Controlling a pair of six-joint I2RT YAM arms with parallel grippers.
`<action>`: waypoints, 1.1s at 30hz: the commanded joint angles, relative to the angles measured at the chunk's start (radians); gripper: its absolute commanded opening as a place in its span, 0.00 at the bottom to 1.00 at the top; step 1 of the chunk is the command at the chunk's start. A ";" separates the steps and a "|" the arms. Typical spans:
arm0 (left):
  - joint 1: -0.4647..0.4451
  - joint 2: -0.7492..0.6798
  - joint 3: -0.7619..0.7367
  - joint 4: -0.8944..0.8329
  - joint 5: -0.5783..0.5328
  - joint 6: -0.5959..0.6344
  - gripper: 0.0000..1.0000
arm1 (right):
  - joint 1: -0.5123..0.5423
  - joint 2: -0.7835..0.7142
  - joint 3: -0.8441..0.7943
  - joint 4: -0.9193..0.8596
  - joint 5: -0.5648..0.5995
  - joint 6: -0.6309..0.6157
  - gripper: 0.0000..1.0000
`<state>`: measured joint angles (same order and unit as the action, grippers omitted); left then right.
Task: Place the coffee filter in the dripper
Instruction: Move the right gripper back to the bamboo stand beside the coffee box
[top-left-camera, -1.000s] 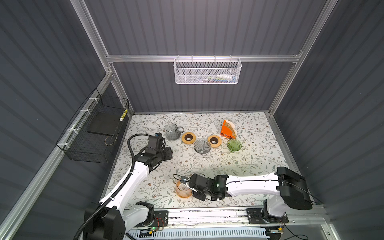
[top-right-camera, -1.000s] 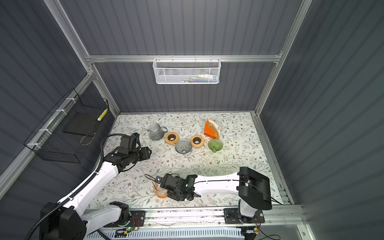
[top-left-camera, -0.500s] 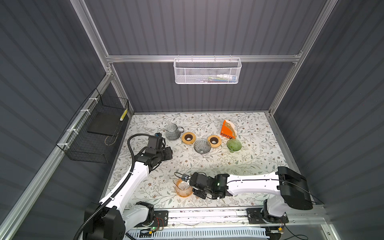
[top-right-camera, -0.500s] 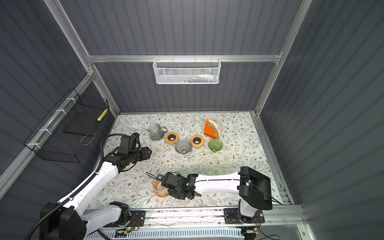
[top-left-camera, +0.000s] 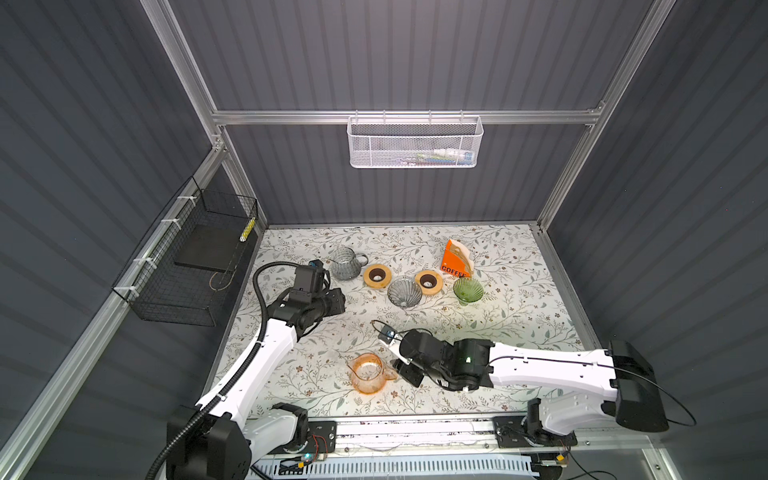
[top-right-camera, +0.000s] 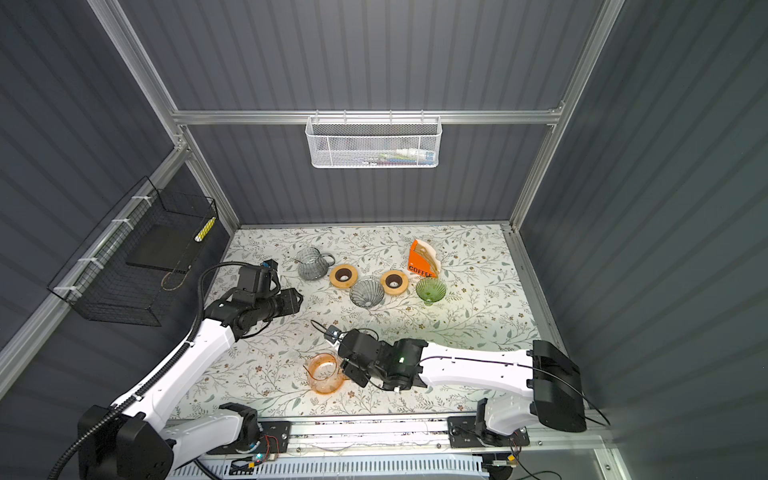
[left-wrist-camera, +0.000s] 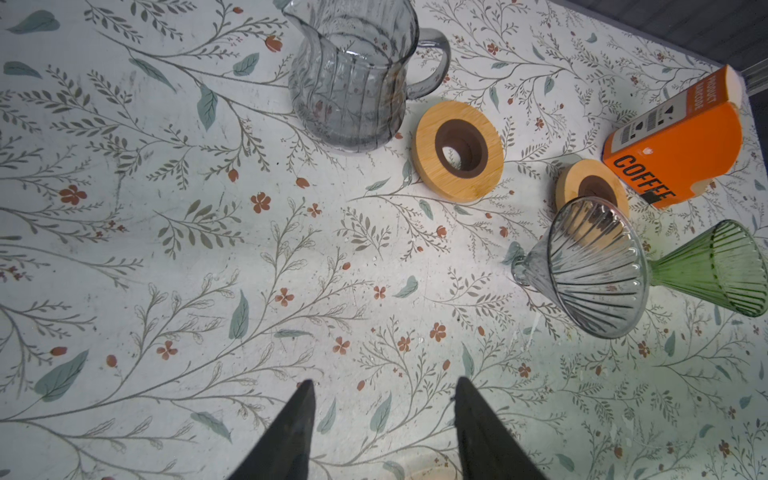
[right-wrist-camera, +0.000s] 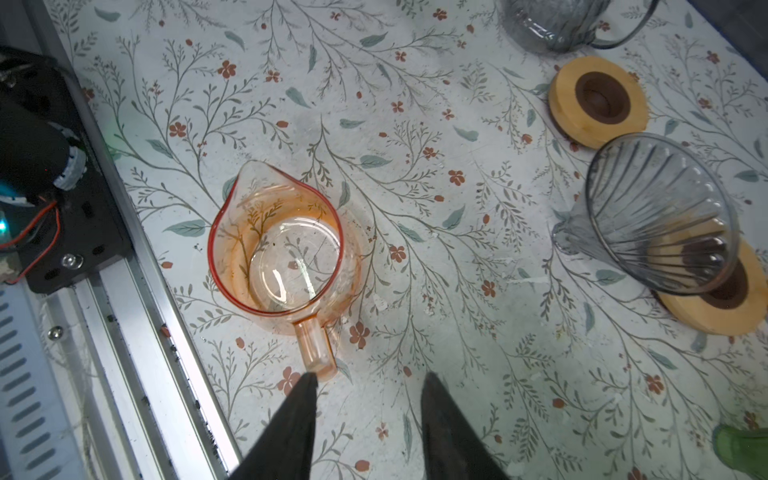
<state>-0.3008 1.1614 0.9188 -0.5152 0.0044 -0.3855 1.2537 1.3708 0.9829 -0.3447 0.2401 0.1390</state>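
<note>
Filter pickup is pending: left gripper (left-wrist-camera: 384, 382) and right gripper (right-wrist-camera: 370, 378), the latter at the orange jug (right-wrist-camera: 286, 266), stand spread and empty; next, pinch one filter (top-left-camera: 460, 250) from the orange box (top-left-camera: 453, 264).

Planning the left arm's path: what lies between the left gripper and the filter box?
The grey dripper and the wooden ring behind it, clearest in the left wrist view.

Robot lab cell: aluminium frame (top-left-camera: 403, 117), grey panelled walls (top-left-camera: 374, 54), base rail (top-left-camera: 415, 430).
</note>
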 joint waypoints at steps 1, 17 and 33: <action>-0.004 0.026 0.049 -0.007 0.038 0.014 0.55 | -0.055 -0.060 0.026 0.029 -0.014 0.067 0.45; -0.004 0.087 0.108 0.001 0.108 -0.003 0.56 | -0.531 0.016 0.257 -0.101 -0.226 0.154 0.50; -0.004 0.089 0.057 0.097 0.166 -0.039 0.54 | -0.721 0.346 0.412 -0.185 -0.170 0.231 0.48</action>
<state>-0.3008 1.2591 0.9863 -0.4549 0.1364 -0.4046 0.5323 1.6894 1.3670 -0.4873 0.0303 0.3511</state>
